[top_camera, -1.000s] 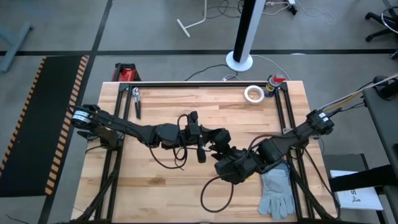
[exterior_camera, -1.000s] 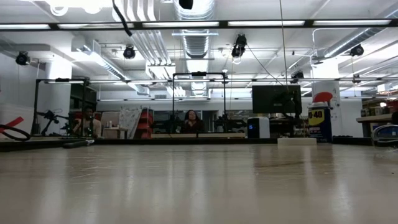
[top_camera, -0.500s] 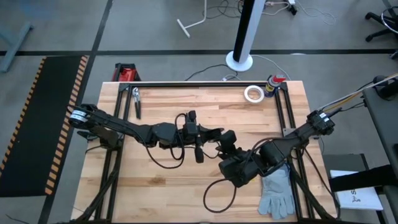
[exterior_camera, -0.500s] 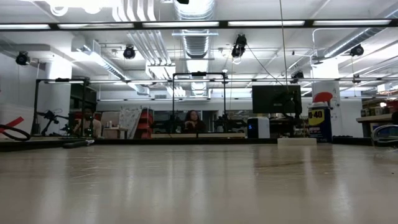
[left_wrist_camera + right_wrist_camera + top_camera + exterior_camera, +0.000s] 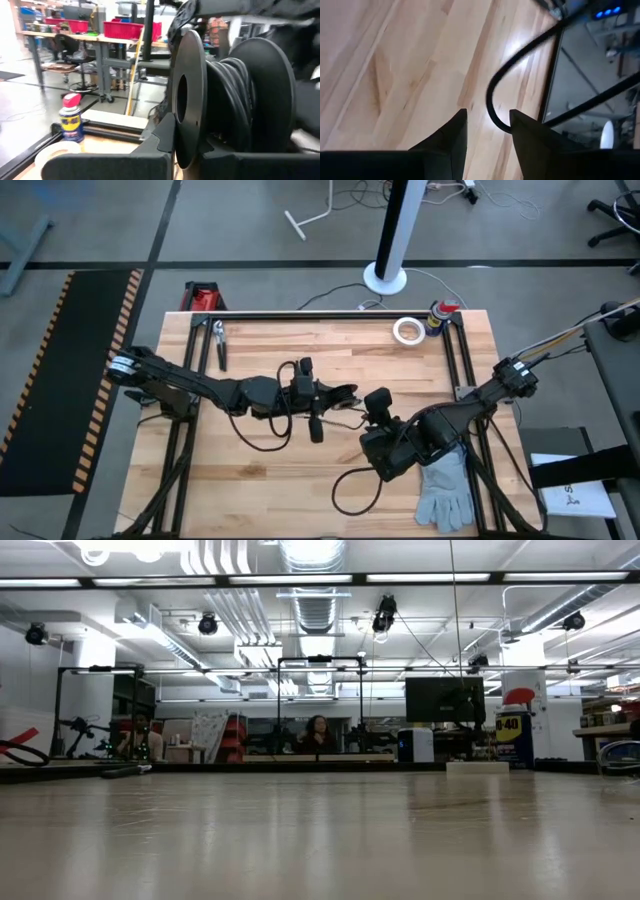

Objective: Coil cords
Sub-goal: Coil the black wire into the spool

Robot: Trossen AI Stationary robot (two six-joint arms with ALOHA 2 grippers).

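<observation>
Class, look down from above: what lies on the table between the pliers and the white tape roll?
Nothing. In the high view the stretch from the pliers to the tape roll is bare wood of the table.

Up close, a black spool [image 5: 225, 105] fills the view, black cord [image 5: 235, 107] wound between its two round flanges. Beyond it, a white tape roll [image 5: 57, 152] lies beside a blue-and-yellow spray can [image 5: 71, 120]; red bins [image 5: 122, 29] sit on workbenches behind.

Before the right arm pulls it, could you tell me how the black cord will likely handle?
Probably floppy: the black cord curves loosely over the table by the open jaws of the right gripper. Likely light: thin. Its smooth bend suggests springiness.
</observation>
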